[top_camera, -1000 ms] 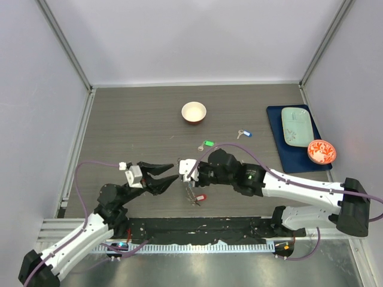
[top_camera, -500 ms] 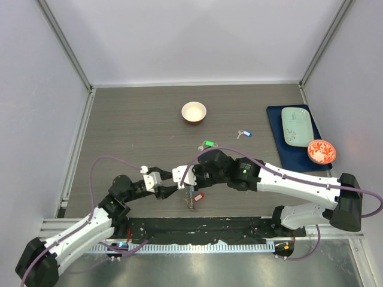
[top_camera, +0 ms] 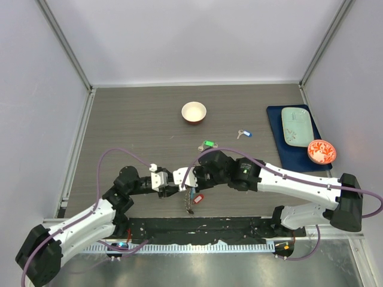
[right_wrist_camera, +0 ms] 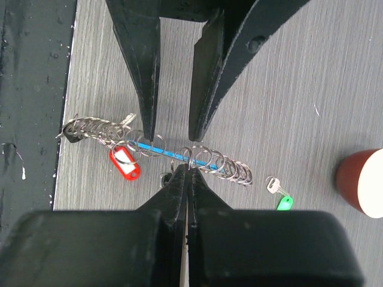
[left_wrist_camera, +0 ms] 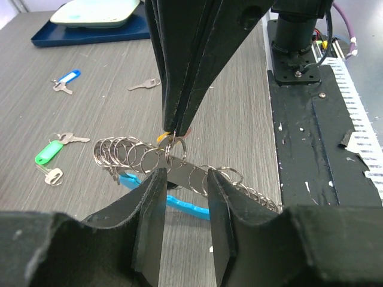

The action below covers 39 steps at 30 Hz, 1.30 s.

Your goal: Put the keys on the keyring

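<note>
Near centre: right gripper (right_wrist_camera: 187,167) pinches one keyring (right_wrist_camera: 233,171) loop; left gripper (left_wrist_camera: 185,177), jaws apart, straddles the rings just beside.

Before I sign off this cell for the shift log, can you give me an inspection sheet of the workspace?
Surface: dark wood-grain table, no spills seen.
Job's things: keyring, a chain of rings with a blue strip, between the grippers, red tag beside it; green-tagged key, blue-tagged key and plain key loose on the table.
Clutter: white bowl; blue tray with pale green plate; red patterned bowl.
Grippers: right gripper shut on one keyring ring; left gripper open, jaws either side of the keyring.
Cables: purple cables loop off both arms.
Surroundings: pale walls on three sides.
</note>
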Tool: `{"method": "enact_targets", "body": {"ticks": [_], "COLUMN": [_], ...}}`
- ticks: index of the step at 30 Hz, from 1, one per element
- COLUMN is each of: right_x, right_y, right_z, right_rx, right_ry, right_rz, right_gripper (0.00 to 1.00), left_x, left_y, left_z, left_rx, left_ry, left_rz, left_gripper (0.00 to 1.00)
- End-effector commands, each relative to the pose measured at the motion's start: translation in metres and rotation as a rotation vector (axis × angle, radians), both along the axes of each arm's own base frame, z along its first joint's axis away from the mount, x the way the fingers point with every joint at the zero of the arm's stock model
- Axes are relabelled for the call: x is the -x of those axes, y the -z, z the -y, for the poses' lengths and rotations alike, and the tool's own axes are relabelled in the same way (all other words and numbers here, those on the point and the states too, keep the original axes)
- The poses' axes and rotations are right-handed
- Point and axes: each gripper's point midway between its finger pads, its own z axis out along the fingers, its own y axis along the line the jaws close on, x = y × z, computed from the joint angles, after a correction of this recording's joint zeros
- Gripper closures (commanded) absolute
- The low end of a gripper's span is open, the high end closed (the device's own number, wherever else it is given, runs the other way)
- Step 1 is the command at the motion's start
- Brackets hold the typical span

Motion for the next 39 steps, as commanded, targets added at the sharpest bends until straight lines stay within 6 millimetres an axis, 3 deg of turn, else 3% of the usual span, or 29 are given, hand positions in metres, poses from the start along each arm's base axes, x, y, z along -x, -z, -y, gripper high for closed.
{"method": "enact_targets", "body": {"ticks": [1, 14, 19, 23, 32, 39], "right_x": [0.003, 0.005, 0.005, 0.004, 0.003, 0.013], "right_y": [-0.031, -0.026, -0.027, -0.027, -0.028, -0.007], "right_z": [-0.009, -0.011, -0.012, -0.011, 0.005, 0.011], "right_rx": [-0.092, -0.087, -0.091, -0.091, -0.099, -0.123], "right_ry": [-0.032, -0.039, -0.038, -0.028, 0.031, 0.063], "right_rz": [0.034, 0.02, 0.018, 0.023, 0.029, -0.035], "right_gripper": [0.99, 0.99, 0.99, 0.99, 0.99, 0.99], "left_x": [-0.003, -0.009, -0.008, -0.007, -0.023, -0.028], "left_y": [-0.023, -0.031, -0.029, -0.026, -0.034, -0.051], "left_z": [0.008, 0.014, 0.015, 0.015, 0.002, -0.012], "left_rx": [0.041, 0.094, 0.09, 0.081, 0.137, 0.229], "left_ry": [0.041, 0.032, 0.038, 0.036, -0.129, -0.233], "left_rz": [0.063, 0.049, 0.031, 0.011, -0.038, -0.078], "left_gripper": [0.64, 0.67, 0.8, 1.0, 1.0, 1.0]}}
